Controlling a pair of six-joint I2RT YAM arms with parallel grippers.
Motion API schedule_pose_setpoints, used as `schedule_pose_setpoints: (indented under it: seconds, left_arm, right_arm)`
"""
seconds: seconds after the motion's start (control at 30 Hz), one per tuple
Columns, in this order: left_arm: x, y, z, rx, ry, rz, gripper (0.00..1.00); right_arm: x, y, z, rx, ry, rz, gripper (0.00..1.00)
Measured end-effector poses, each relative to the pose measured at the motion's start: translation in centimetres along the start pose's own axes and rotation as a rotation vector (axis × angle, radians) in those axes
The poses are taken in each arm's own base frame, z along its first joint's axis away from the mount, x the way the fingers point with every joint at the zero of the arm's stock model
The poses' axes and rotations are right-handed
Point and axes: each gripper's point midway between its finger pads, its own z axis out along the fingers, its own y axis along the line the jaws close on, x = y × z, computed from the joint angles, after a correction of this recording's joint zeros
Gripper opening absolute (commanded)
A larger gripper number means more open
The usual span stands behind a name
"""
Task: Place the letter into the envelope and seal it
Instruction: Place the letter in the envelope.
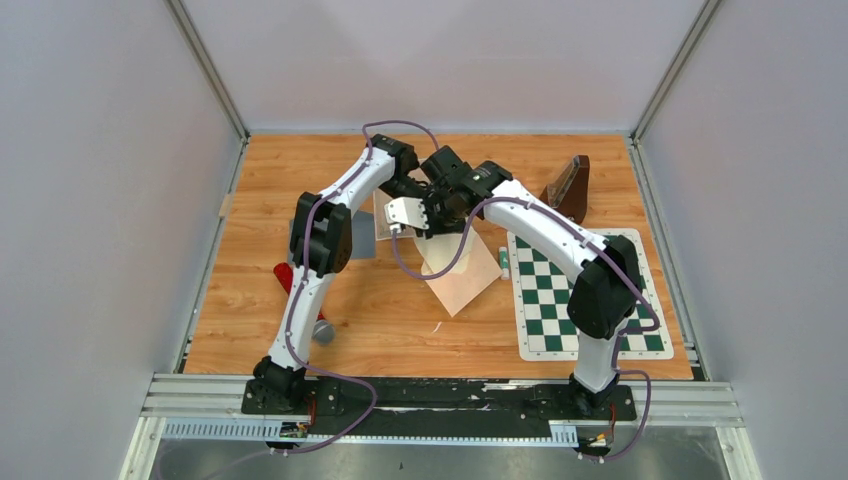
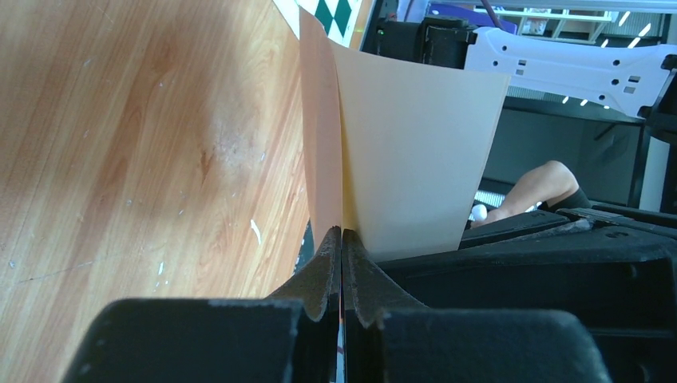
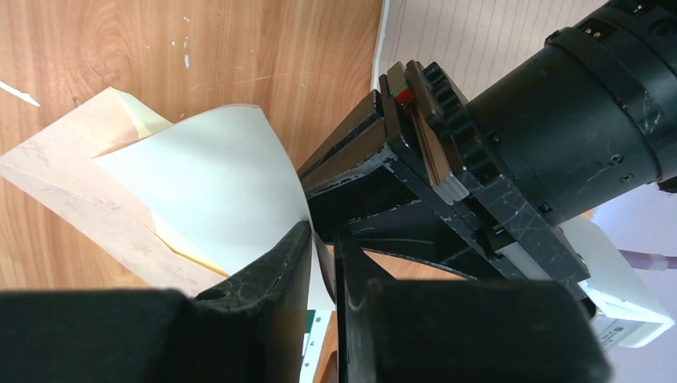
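The tan envelope (image 1: 462, 278) lies mid-table, the cream letter (image 3: 215, 183) curled upward over it. My left gripper (image 2: 342, 231) is shut on the envelope's (image 2: 319, 136) edge where the letter (image 2: 415, 152) rises. In the top view both grippers meet over the envelope's far corner: the left gripper (image 1: 424, 212) and the right gripper (image 1: 442, 208). My right gripper (image 3: 322, 231) has its jaws a narrow gap apart, with the letter's edge lying loosely between them, close beside the left gripper (image 3: 313, 179). A lined sheet lies flat on the table beyond the arms (image 1: 362, 238).
A green-and-white chessboard mat (image 1: 585, 290) lies at the right, with a small white stick (image 1: 503, 260) by its left edge. A brown wedge-shaped object (image 1: 570, 188) stands at the back right. A red object (image 1: 285, 275) and a grey one (image 1: 322, 330) lie near the left arm.
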Motion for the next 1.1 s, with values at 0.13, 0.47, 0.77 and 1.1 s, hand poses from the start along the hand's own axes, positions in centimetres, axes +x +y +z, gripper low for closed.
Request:
schedule_pose_setpoints:
  seconds: [0.13, 0.47, 0.77, 1.1]
  left_arm:
    - [0.0, 0.0, 0.0, 0.003, 0.000, 0.005, 0.00]
    - [0.1, -0.7, 0.0, 0.038, -0.004, 0.001, 0.00]
    - [0.0, -0.8, 0.0, 0.046, -0.008, 0.009, 0.00]
    - [-0.3, -1.3, -0.5, 0.127, -0.044, -0.072, 0.00]
  right_arm:
    - [-0.2, 0.2, 0.0, -0.019, -0.036, 0.041, 0.25]
    - [-0.9, 0.0, -0.8, -0.023, -0.080, 0.094, 0.12]
    - [-0.9, -0.4, -0.9, -0.020, -0.084, 0.130, 0.00]
    - [-1.2, -1.2, -1.1, 0.006, -0.087, 0.175, 0.41]
